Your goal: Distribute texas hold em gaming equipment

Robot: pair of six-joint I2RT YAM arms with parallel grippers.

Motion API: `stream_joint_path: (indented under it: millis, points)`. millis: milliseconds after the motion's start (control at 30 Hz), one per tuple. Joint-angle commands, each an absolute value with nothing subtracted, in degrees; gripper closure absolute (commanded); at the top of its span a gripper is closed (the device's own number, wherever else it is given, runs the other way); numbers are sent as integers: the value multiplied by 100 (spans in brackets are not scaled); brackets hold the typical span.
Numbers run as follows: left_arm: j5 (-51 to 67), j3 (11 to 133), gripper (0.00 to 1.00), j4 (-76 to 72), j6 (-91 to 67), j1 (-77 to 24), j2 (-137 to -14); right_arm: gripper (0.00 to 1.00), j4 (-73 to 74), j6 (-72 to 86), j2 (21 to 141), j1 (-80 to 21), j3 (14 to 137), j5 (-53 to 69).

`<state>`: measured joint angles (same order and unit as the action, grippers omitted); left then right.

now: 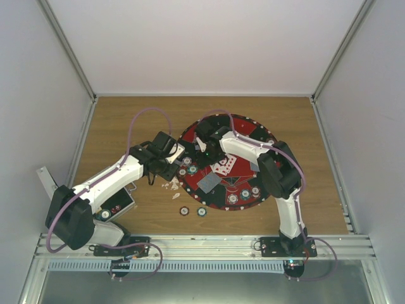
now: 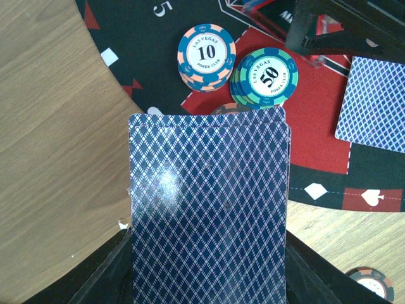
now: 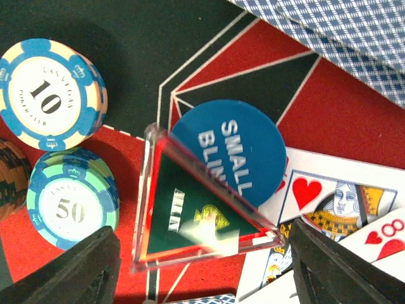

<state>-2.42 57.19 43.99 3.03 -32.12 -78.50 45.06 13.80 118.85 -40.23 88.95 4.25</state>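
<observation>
**Top view:** both arms reach over a round mat [image 1: 218,199] on the table [image 1: 126,126].

**Left hand** [image 2: 209,278]: clamped on a deck [image 2: 209,209], backs up, held over the mat's edge. Beyond the deck, a 10 stack [image 2: 205,56] and a 50 stack [image 2: 266,77] stand just beside each other on the mat.

**Right hand** [image 3: 202,244]: jaws apart, one finger on either side of a clear triangle [image 3: 196,218] over the mat. Whether the fingers touch it cannot be told.
- The triangle's upper edge overlaps a blue disc [image 3: 231,152] lettered SMALL BLIND.
- To the right of the disc, face-up cards [image 3: 335,202] show hearts.
- A face-down card [image 3: 342,31] lies beyond them.

**Table:** two loose chips [image 1: 184,211] rest just off the mat's near rim.
</observation>
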Motion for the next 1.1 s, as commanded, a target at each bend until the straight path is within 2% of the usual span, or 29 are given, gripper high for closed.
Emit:
stream_joint_path:
  millis: [0, 100, 267, 467, 667, 1067]
  points:
    - [-185, 5740, 46, 4183, 316, -3182, -7798, 23, 4553, 1389, 11851, -4050, 9062, 317]
    - [-77, 5708, 46, 4132, 415, -3190, -7743, 19, 4530, 1422, 11639, -3930, 9074, 349]
    - [380, 5676, 46, 3953, 670, -3319, -7622, 17, 4542, 1464, 11170, -3440, 9059, 1132]
    - [415, 5695, 46, 3830, 920, -3745, -7599, 15, 4707, 1189, 10788, -2976, 8765, 3219]
    - [443, 5721, 46, 3761, 1079, -3990, -7607, 16, 4642, 1028, 10791, -3005, 8473, 4608]
    - [446, 5702, 44, 3738, 1110, -4069, -7587, 18, 4479, 1096, 11204, -3383, 8404, 4721]
